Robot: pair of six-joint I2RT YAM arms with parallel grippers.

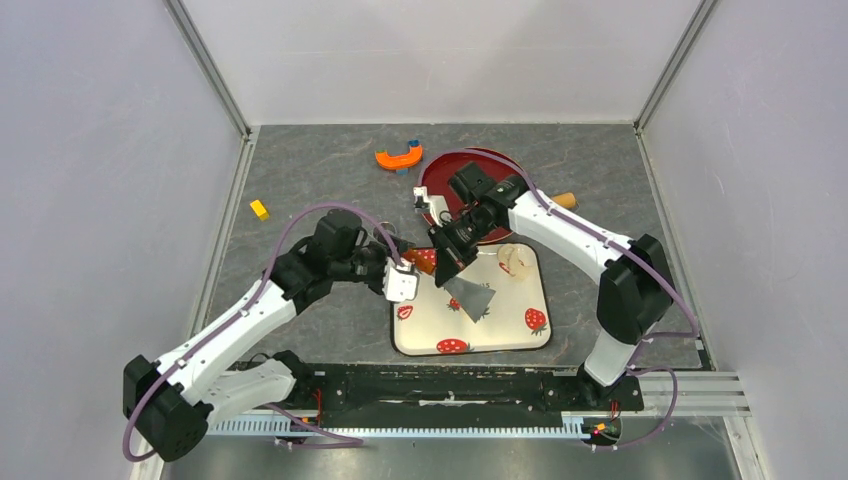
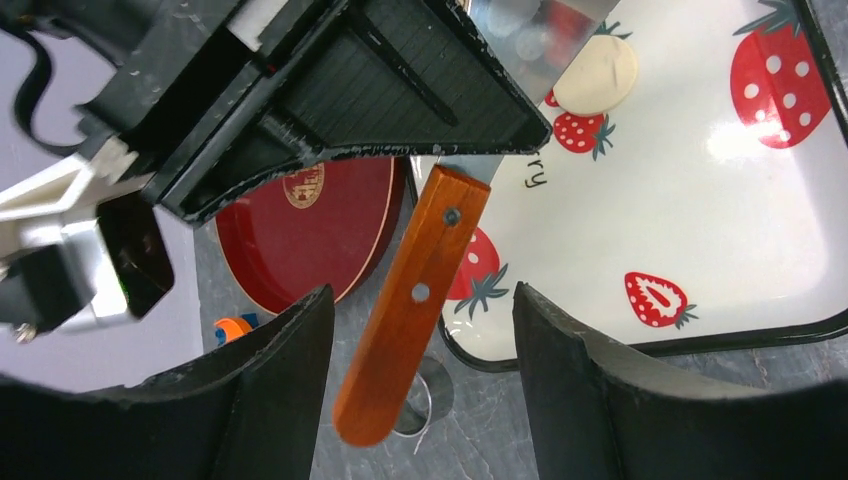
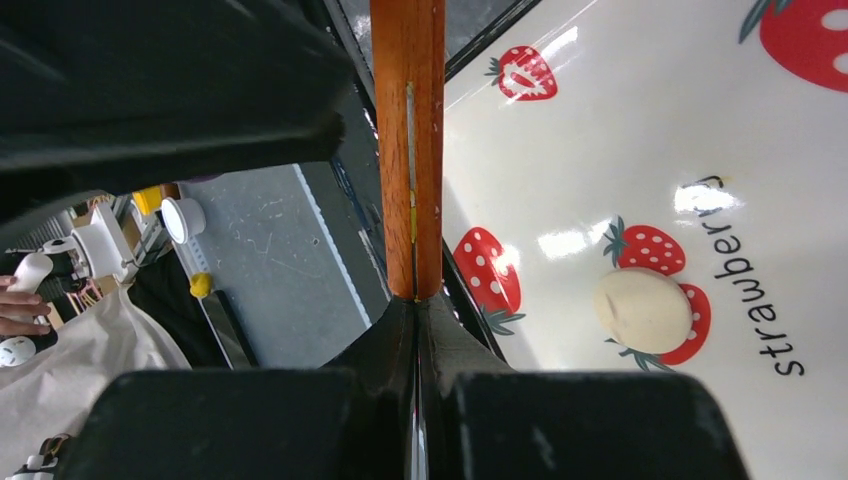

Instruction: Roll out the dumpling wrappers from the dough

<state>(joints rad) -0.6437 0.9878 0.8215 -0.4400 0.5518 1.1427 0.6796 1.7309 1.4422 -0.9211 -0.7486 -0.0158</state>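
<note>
Right hand (image 3: 418, 325) clamps scraper (image 3: 408, 150), dough (image 3: 645, 308) lying nearby.

Dough: one piece sighted, lying on the tray.
A small, pale cream, round soft lump of dough (image 3: 643, 310), smooth and low-domed, rests flat on the white strawberry-printed tray (image 3: 620, 140). It partly covers a printed strawberry pair beside the black lettering.
</note>
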